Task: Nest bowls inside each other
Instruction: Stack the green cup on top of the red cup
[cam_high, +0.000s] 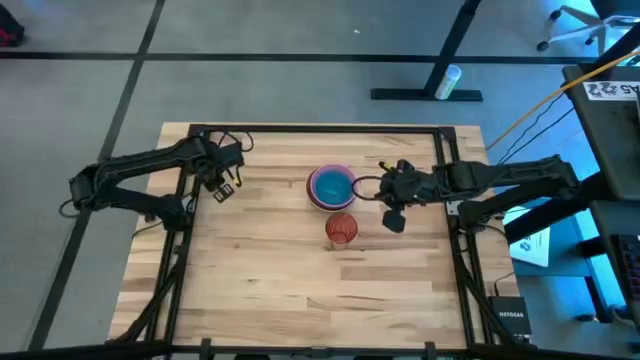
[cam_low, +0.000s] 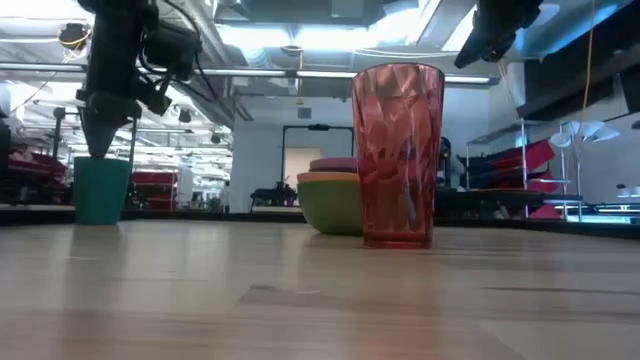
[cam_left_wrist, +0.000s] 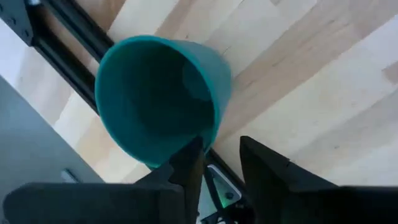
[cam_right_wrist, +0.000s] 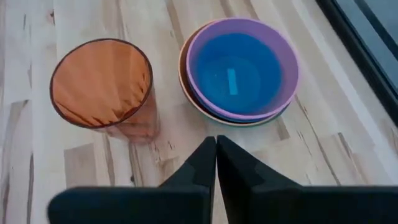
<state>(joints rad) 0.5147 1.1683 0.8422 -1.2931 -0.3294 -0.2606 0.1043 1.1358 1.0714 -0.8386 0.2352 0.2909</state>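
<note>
A stack of nested bowls (cam_high: 331, 187) stands mid-table: a bright blue bowl (cam_right_wrist: 236, 74) sits in a pink one (cam_right_wrist: 287, 68), over orange and green bowls (cam_low: 330, 205). A see-through red cup (cam_right_wrist: 102, 84) stands upright just near of the stack. My right gripper (cam_right_wrist: 216, 142) is shut and empty. It hovers high above the table to the right of the stack (cam_high: 362, 185). At the far left, a dark-green cup (cam_left_wrist: 155, 93) stands on its base (cam_low: 100, 190). My left gripper (cam_left_wrist: 222, 146) is open right above the cup's rim, with nothing between its fingers.
The table's black frame rail (cam_left_wrist: 62, 31) runs close behind the green cup at the far-left corner. Bare wood (cam_high: 300, 290) spreads over the near half of the table. Cables and a blue-lit desk (cam_high: 600, 250) lie beyond the right edge.
</note>
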